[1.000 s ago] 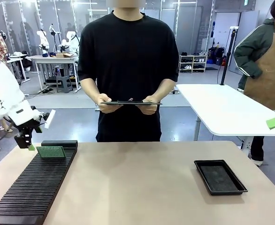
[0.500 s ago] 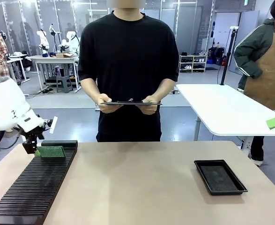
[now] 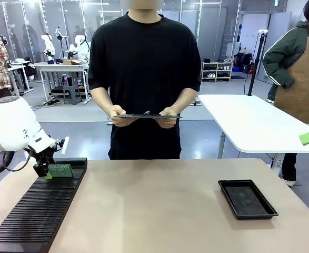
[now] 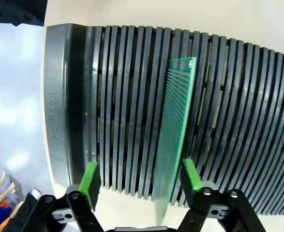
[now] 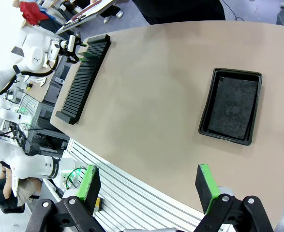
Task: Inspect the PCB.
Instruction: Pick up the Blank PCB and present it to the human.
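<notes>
Two grippers, both with jaws spread wide.

Item 1. Left gripper (image 4: 140, 175): grips nothing and sits low over the far end of a black slotted rack (image 4: 117, 96). The PCB (image 4: 174, 130) stands on edge in one slot of that rack, rising between the green pads (image 4: 89, 178). It is just beside one pad and well apart from the other; whether it touches the nearer pad cannot be told. In the front view the gripper sits at the board's left end.

Item 2. Right gripper (image 5: 148, 184): nothing between its fingers, held high beyond the table's right edge.

Item 3. Table (image 3: 154, 211), tan top. The rack lies along its left side, running from the near edge to the far edge. A shallow black tray (image 3: 247, 198) sits on the right half, well apart from the rack.

Item 4. Person at the far side, both hands (image 3: 117, 112) holding a dark clipboard (image 3: 146, 115) flat at waist height.
</notes>
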Controlling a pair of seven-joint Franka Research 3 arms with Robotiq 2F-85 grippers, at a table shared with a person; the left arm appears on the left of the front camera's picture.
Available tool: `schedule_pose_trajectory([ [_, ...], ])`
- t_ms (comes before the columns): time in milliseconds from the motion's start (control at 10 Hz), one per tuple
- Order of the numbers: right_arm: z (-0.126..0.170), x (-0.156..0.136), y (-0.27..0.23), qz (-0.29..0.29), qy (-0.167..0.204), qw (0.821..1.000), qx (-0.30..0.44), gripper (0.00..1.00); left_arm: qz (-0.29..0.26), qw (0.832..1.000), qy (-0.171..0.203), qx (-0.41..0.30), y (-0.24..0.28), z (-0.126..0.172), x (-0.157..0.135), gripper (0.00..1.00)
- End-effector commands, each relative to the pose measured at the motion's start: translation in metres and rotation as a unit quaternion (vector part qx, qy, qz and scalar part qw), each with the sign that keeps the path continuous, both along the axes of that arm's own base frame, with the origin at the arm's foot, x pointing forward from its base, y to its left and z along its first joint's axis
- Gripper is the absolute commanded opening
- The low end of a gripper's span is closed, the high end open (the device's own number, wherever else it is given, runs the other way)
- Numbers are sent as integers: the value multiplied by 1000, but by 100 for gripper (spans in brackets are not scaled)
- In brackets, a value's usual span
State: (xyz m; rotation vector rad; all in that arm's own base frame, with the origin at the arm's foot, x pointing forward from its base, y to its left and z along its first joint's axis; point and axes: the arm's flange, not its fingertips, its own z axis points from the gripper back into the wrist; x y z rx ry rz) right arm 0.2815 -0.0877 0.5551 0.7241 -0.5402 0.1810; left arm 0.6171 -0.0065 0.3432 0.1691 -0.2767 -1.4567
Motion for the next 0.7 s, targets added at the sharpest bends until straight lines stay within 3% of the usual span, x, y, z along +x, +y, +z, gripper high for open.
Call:
schedule_pose_trajectory([
  [0,0,0,-1,6,-5,1000,0,100,-14,1000,12,12,4,5,10,19],
  [100,0,0,-1,6,-5,1000,0,100,-19,999,17,24,5,7,8,0],
  [400,0,0,-1,6,-5,1000,0,100,-35,999,37,13,8,7,7,3],
  [600,0,0,-1,6,-5,1000,0,100,-41,998,41,1,8,11,7,0],
])
